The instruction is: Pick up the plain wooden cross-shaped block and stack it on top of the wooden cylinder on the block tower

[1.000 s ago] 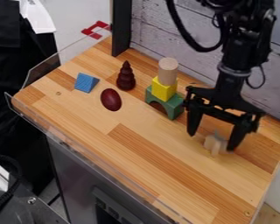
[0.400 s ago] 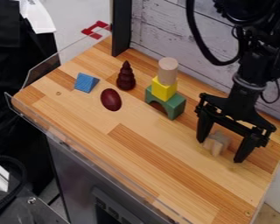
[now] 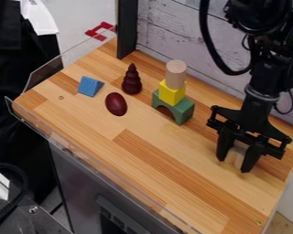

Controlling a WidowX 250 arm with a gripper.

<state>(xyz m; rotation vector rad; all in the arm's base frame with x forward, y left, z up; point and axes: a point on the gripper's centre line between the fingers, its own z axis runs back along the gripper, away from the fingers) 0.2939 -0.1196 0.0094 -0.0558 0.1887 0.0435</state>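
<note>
Bench [image 3: 173,160]: wood, smooth, light sheen. Relative to bench: egg [image 3: 116,104] on it, glossy, dark red; ringed cone [image 3: 132,81] on it, polished-looking; cylinder [image 3: 176,74] above it, matt, bare wood look; guard [image 3: 45,75] along its edge, clear plastic look; wall [image 3: 173,32] behind, rough-looking boards.

One each: blue wedge [image 3: 89,86], maroon egg [image 3: 116,104], ridged cone [image 3: 132,82], green arch [image 3: 182,111], yellow block [image 3: 171,93], tan cylinder [image 3: 176,74], pale wooden piece [image 3: 236,154].

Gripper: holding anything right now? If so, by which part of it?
Yes, it looks like the small bare-wood block, gripped by two opposite sides between the black gripper's fingers. Can't tell if it's off the tabletop.
</note>
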